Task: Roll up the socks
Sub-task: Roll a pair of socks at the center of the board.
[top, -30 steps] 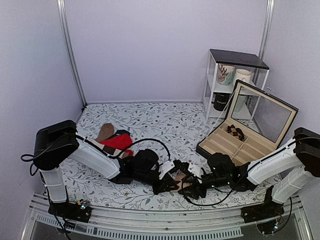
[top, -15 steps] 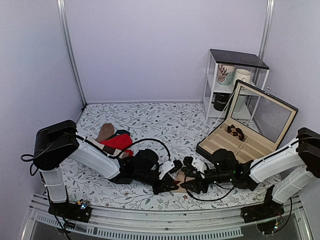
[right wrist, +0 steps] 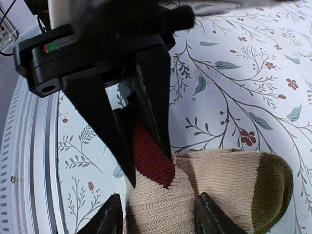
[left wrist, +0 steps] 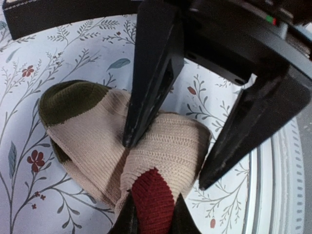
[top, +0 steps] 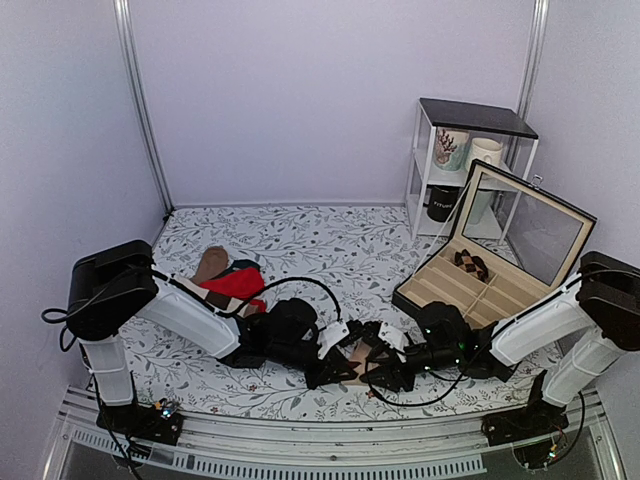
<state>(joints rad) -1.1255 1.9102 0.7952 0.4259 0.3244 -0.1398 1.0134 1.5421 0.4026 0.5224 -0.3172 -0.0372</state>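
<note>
The socks [top: 357,351] lie as a tan-beige bundle near the front edge, between both grippers. In the left wrist view the socks [left wrist: 168,146] show an olive toe and a dark red patch. My left gripper [left wrist: 152,220] is shut on that red patch. In the top view the left gripper [top: 340,366] comes in from the left. My right gripper [right wrist: 161,218] is open, one finger on each side of the folded beige part [right wrist: 224,180]. In the top view the right gripper [top: 380,366] comes in from the right, facing the left one.
A heap of other socks [top: 232,281], one bright red, lies at the back left. An open compartment box [top: 452,292] with a raised glass lid [top: 535,228] stands at the right. Behind it is a shelf [top: 467,120] with mugs. The metal front rail [top: 300,458] is close.
My right gripper drew back a little to the right, then came back in over the sock bundle. The left arm has hardly moved and kept its hold.
</note>
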